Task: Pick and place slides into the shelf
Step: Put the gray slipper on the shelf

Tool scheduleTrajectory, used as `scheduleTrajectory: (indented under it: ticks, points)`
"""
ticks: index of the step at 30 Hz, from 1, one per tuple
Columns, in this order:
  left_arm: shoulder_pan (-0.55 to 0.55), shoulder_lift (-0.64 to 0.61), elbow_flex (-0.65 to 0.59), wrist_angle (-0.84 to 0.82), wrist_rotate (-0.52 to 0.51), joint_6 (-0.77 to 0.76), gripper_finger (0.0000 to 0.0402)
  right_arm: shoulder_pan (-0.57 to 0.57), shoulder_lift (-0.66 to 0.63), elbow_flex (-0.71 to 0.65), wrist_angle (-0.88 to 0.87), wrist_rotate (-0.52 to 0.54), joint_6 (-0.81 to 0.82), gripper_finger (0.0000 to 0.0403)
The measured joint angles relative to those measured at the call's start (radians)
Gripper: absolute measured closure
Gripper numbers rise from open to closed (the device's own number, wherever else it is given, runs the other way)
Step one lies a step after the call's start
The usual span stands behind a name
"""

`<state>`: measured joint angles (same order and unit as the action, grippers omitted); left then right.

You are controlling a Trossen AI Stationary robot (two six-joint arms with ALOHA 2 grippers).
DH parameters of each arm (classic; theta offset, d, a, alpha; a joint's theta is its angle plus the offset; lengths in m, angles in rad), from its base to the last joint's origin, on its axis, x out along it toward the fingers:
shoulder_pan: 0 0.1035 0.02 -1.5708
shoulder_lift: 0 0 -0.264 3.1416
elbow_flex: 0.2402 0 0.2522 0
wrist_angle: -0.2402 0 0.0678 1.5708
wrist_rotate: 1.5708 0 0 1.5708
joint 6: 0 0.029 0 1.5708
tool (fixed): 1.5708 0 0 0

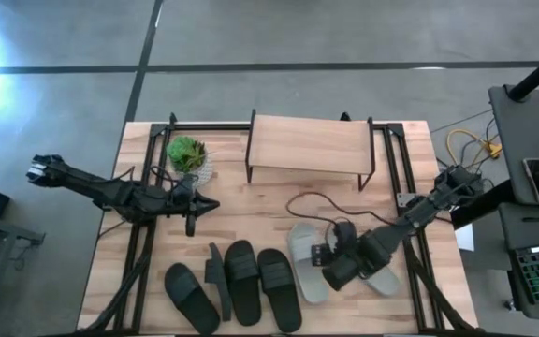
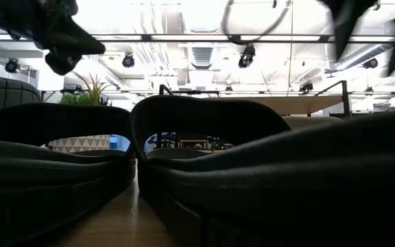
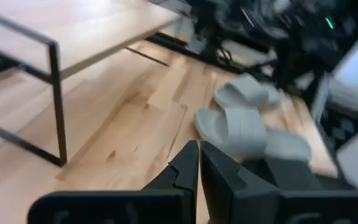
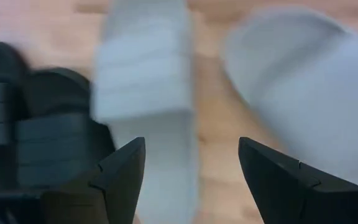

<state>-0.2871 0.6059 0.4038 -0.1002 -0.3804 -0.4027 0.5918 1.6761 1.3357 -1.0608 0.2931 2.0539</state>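
Note:
Two light grey slides (image 1: 305,262) (image 1: 384,278) lie flat on the tabletop at the near right. Several black slides (image 1: 243,281) lie in a row to their left, one of them (image 1: 217,279) standing on its edge. The shelf (image 1: 307,145) stands at the far middle, nothing on its plank top. My right gripper (image 1: 337,270) hangs open above the grey slides (image 4: 145,68) (image 4: 309,81), pointing steeply down, and touches nothing. My left gripper (image 1: 195,213) is shut and holds nothing, above the table to the left of the shelf; its wrist view shows the fingertips (image 3: 199,163) together.
A small potted plant (image 1: 190,157) stands at the far left beside the shelf. A dark cable (image 1: 318,201) loops over the table between the shelf and the grey slides. Black rails run along the table's left and right sides. Bare wood lies in front of the shelf.

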Motion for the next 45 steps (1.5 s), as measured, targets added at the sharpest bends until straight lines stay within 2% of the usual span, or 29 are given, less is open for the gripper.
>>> scheduleTrajectory:
  ticks: [3, 7, 10, 12, 13, 15, 18, 20, 22, 26, 30, 36, 38, 40, 43, 45]
  points:
    - [0.000, -0.012, 0.069, -0.129, 0.063, 0.098, 0.0400, -0.046, 0.009, -0.001, 0.105, 0.010, -0.146, 0.0154]
    - [0.000, -0.002, 0.209, -0.342, 0.111, 0.180, 0.0400, -0.103, -0.006, -0.029, 0.367, 0.047, -0.364, 0.0155]
    - [0.000, 0.001, 0.313, -0.366, 0.156, 0.246, 0.0400, -0.138, -0.020, -0.030, 0.544, 0.130, -0.547, 0.0159]
    - [0.000, -0.002, 0.374, -0.393, 0.250, 0.267, 0.0400, -0.166, -0.026, -0.024, 0.640, 0.127, -0.665, 0.0162]
    - [0.000, 0.002, 0.404, -0.422, 0.299, 0.268, 0.0400, -0.180, -0.026, -0.019, 0.658, 0.124, -0.703, 0.0163]
    - [-0.001, 0.017, 0.471, -0.560, 0.332, 0.244, 0.0400, -0.206, -0.027, -0.005, 0.667, 0.126, -0.735, 0.0163]
    - [-0.003, 0.082, 0.564, -0.866, 0.316, 0.116, 0.0400, -0.241, -0.031, 0.018, 0.581, 0.128, -0.723, 0.0163]
    - [-0.004, 0.138, 0.622, -1.014, 0.311, 0.040, 0.0400, -0.256, -0.032, 0.026, 0.549, 0.129, -0.717, 0.0163]
    - [-0.016, 0.195, 0.680, -1.091, 0.310, 0.026, 0.0400, -0.260, -0.032, 0.031, 0.554, 0.115, -0.745, 0.0163]
    - [-0.074, 0.258, 0.765, -1.129, 0.317, 0.074, 0.0400, -0.260, -0.032, 0.054, 0.588, -0.003, -0.787, 0.0163]
    - [-0.134, 0.290, 0.804, -1.126, 0.318, 0.127, 0.0400, -0.244, -0.023, 0.080, 0.488, -0.079, -0.782, 0.0163]
    - [-0.169, 0.305, 0.797, -1.087, 0.312, 0.132, 0.0400, -0.211, -0.036, 0.085, 0.655, -0.079, -0.699, 0.0163]
    - [-0.172, 0.309, 0.791, -1.072, 0.286, 0.133, 0.0400, -0.200, -0.037, 0.085, 0.549, -0.033, -0.584, 0.0163]
    - [-0.172, 0.302, 0.786, -1.066, 0.239, 0.129, 0.0400, -0.184, -0.037, 0.082, 0.369, 0.002, -0.413, 0.0163]
    - [-0.172, 0.298, 0.776, -1.063, 0.160, 0.107, 0.0400, -0.137, -0.036, 0.080, 0.133, 0.021, -0.133, 0.0165]
    - [-0.171, 0.296, 0.771, -1.061, 0.106, 0.089, 0.0400, -0.095, -0.037, 0.079, 0.021, 0.019, -0.013, 0.0165]
